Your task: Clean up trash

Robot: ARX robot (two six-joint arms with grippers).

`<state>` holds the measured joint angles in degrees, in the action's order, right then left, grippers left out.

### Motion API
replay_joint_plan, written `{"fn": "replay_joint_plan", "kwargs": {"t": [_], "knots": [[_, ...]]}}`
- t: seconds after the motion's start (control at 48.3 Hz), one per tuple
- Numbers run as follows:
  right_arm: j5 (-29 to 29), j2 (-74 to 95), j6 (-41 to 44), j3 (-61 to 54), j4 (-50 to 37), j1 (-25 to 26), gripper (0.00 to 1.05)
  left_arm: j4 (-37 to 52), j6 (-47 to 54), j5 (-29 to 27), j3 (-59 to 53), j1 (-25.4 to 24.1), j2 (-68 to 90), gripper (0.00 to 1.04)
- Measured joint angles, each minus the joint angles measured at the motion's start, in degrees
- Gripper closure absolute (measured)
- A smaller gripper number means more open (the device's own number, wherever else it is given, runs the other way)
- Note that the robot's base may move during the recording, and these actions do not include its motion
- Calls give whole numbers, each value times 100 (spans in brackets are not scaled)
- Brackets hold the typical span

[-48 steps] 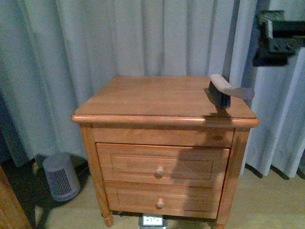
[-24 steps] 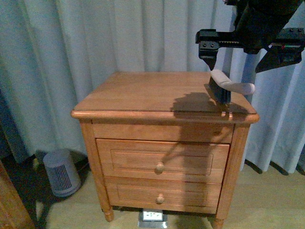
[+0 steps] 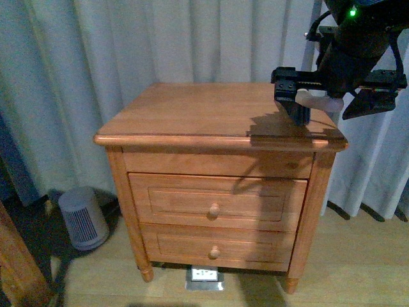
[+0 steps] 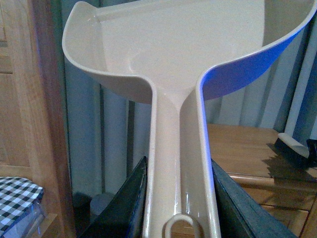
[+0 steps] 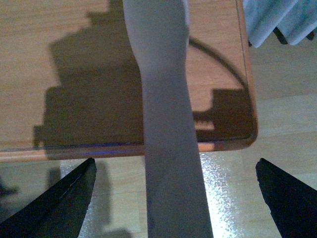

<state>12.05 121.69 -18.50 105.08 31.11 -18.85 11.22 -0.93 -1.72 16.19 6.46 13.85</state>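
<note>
Right hand (image 3: 327,97) spread wide astride the brush (image 3: 295,111) handle, at 3 o'clock on the worktop (image 3: 192,112), left hand (image 4: 181,208) clamped on the dustpan (image 4: 173,54) handle

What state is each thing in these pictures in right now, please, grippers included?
dustpan: held by its handle, bare where visible.
left gripper: shut on the dustpan.
brush: standing bristles-down on the nightstand, near its right edge, not gripped.
right gripper: open, fingers either side of the brush handle, clear of it.
upper drawer: shut.
lower drawer: shut.
</note>
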Motion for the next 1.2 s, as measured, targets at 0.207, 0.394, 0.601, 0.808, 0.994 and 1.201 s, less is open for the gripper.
{"fn": "replay_joint_plan", "kwargs": {"t": [0.207, 0.394, 0.601, 0.808, 0.994, 1.201], "knots": [[-136, 212, -127, 203, -44, -33, 7, 0, 0, 0, 0, 0, 0, 76], [-162, 321, -216, 321, 2, -83, 32, 0, 0, -2, 0, 0, 0, 76], [-153, 319, -229, 299, -31, -46, 74, 0, 0, 0, 0, 0, 0, 76], [-125, 37, -61, -133, -361, -15, 84, 0, 0, 0, 0, 0, 0, 76], [153, -780, 501, -1084, -1445, -17, 84, 0, 0, 0, 0, 0, 0, 76], [262, -2433, 1305, -2736, -3307, -59, 84, 0, 0, 0, 0, 0, 0, 76]]}}
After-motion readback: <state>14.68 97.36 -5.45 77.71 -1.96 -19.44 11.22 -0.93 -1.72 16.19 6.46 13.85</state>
